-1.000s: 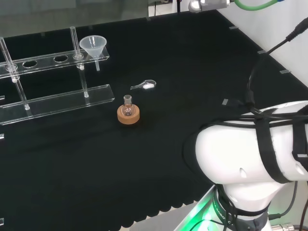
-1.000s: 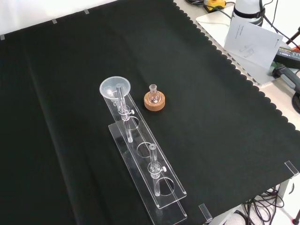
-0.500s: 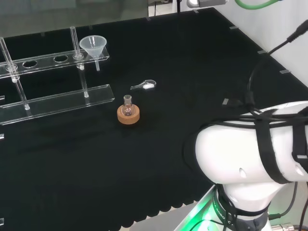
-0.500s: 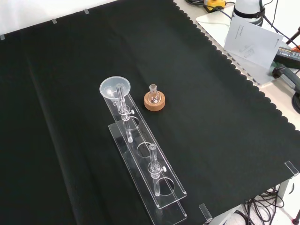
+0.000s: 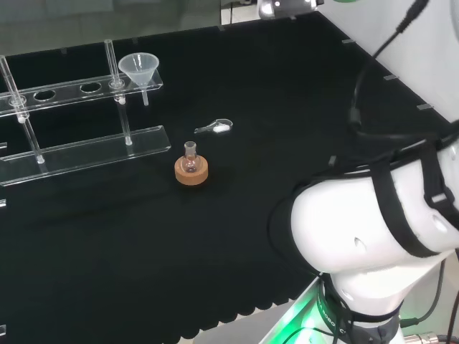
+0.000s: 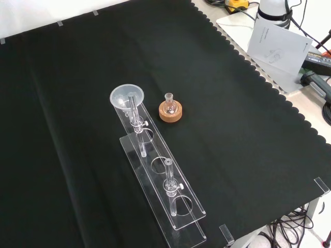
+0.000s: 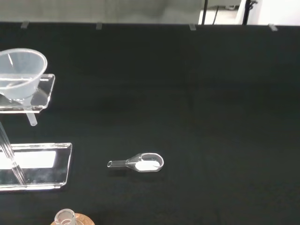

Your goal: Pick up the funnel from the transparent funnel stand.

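Clear funnel (image 5: 139, 68) sits upright, mouth up, in the end hole of the transparent funnel stand (image 5: 79, 147).

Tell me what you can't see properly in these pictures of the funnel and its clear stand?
- Funnel stem: in the front view a clear upright rod stands before it.
- Funnel stand: its left end is cut off by the head view's edge.
- Small flask on its cork ring: cut off by the wrist view's edge.
- Flask's contents: too small to tell.

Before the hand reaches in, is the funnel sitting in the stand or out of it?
In: the funnel sits upright in the stand's end hole, stem poking below.
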